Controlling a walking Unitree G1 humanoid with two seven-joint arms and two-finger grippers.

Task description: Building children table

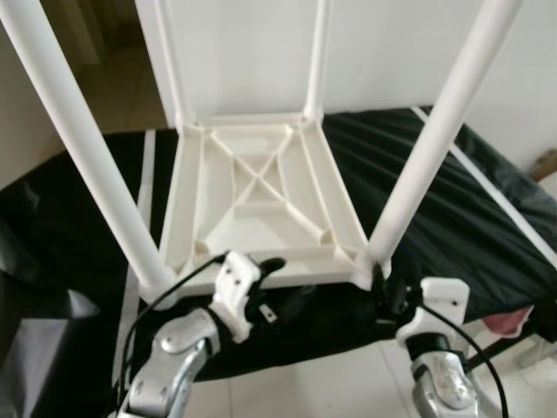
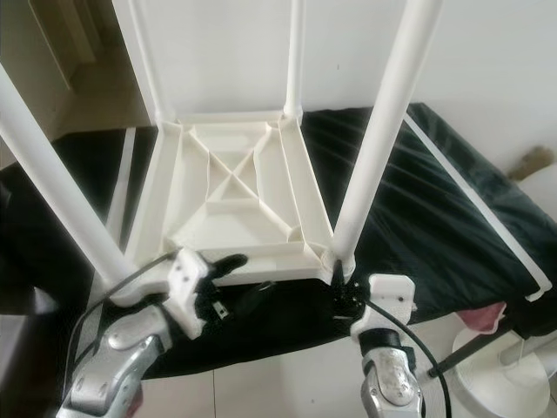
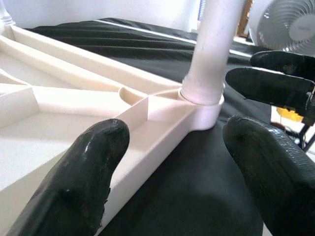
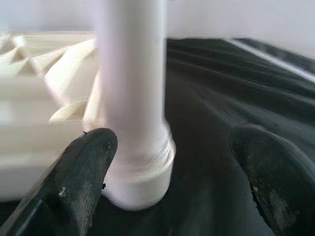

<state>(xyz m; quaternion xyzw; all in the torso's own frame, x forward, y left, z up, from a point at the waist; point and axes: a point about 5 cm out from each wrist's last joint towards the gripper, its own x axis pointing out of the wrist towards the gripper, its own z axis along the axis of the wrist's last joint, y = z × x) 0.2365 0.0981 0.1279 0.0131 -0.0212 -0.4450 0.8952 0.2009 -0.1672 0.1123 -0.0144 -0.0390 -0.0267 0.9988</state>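
The white plastic table lies upside down on a black sheet, its ribbed underside facing up and four round legs rising from the corner sockets. The left claw sits at the near rim, its fingers apart and straddling the edge, one inside the frame and one outside. The right claw is at the near right leg, its fingers spread either side of the socket without closing on it. The piece looks light and stiff, hollow moulded plastic, though smooth and probably slippery. The long legs would make it top-heavy and awkward to swing. The rim beside a corner socket, or a leg low by its base, seems the firmest hold. A fan stands beyond the sheet.
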